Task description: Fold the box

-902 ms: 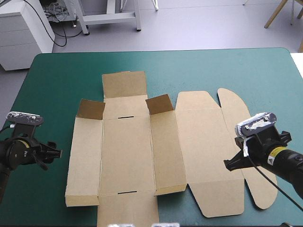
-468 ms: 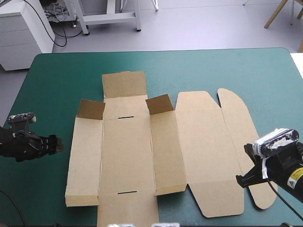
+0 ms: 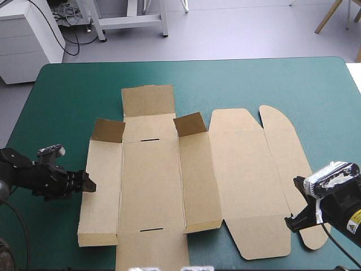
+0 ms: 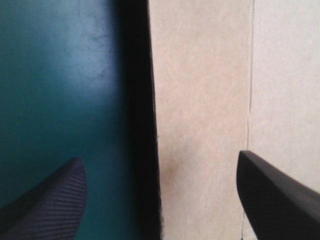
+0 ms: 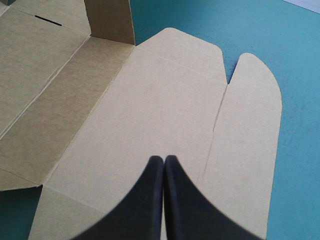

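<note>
Brown cut-board box (image 3: 163, 186) lies mostly flat mid-frame on the teal-green table (image 3: 73, 90), black-finned left pincer (image 3: 87, 185) spread wide astride its left edge, right pincer (image 3: 289, 223) closed on nothing at lower right; a shallow bite could shove the sheet sideways instead of raising the wall.

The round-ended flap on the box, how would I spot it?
Start at the teal-green table and find the brown box spread open across it. At the box's right end lies the round-ended flap, the outermost strip. It is narrow with curved ends; its wide neighbour has clipped corners.
</note>
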